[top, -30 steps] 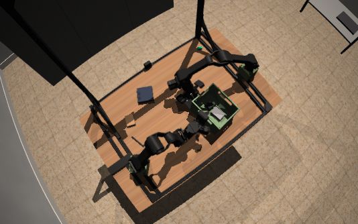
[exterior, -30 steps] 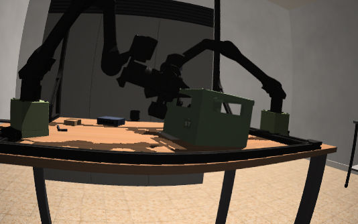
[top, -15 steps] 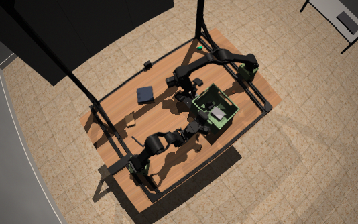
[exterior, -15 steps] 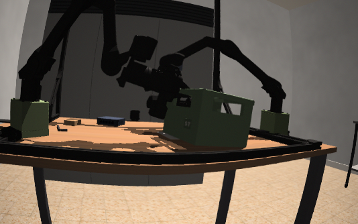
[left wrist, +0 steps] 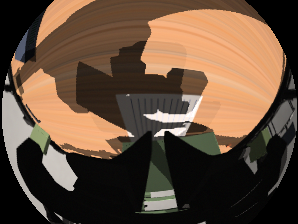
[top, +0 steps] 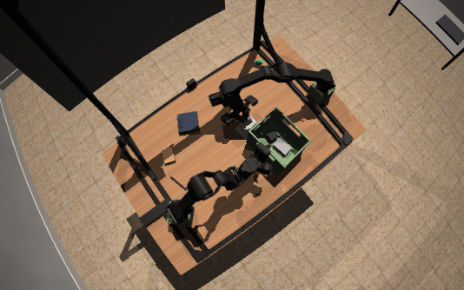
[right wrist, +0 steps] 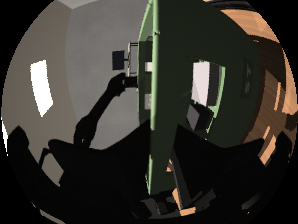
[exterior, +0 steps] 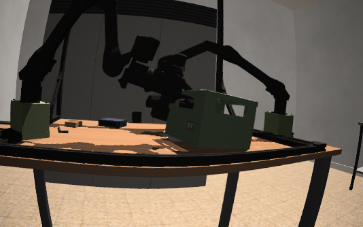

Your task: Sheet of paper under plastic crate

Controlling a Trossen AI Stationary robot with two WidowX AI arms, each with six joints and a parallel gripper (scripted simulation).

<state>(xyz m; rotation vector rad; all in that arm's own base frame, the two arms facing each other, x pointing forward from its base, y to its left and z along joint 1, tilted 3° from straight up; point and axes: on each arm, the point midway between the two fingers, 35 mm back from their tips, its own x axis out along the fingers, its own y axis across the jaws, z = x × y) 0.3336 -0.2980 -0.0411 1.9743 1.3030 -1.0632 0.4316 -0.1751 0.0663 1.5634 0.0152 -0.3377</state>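
The green plastic crate (top: 288, 163) (exterior: 211, 127) (left wrist: 201, 143) (right wrist: 155, 75) stands on the right part of the table. It is tipped, with its side toward the table's middle lifted and its far bottom edge on the wood. My right gripper (top: 263, 154) (right wrist: 159, 124) is shut on that lifted wall's rim. The sheet of paper (top: 246, 127) (left wrist: 161, 116) lies flat at the lifted side, partly under the crate, with a short strip still showing. My left gripper (top: 238, 122) (left wrist: 157, 135) is shut, its tips raised above the sheet right beside the crate.
A dark blue book (top: 188, 122) (exterior: 112, 121) (left wrist: 22, 47), a brown block (top: 169, 155) (exterior: 73, 123), a small black stick (top: 177, 182) (exterior: 62, 131) and a black cube (top: 190, 83) (exterior: 136, 116) lie on the table's other half. Black rails (exterior: 170, 158) edge the table. The arm bases (top: 322, 91) (top: 178, 217) stand at opposite ends.
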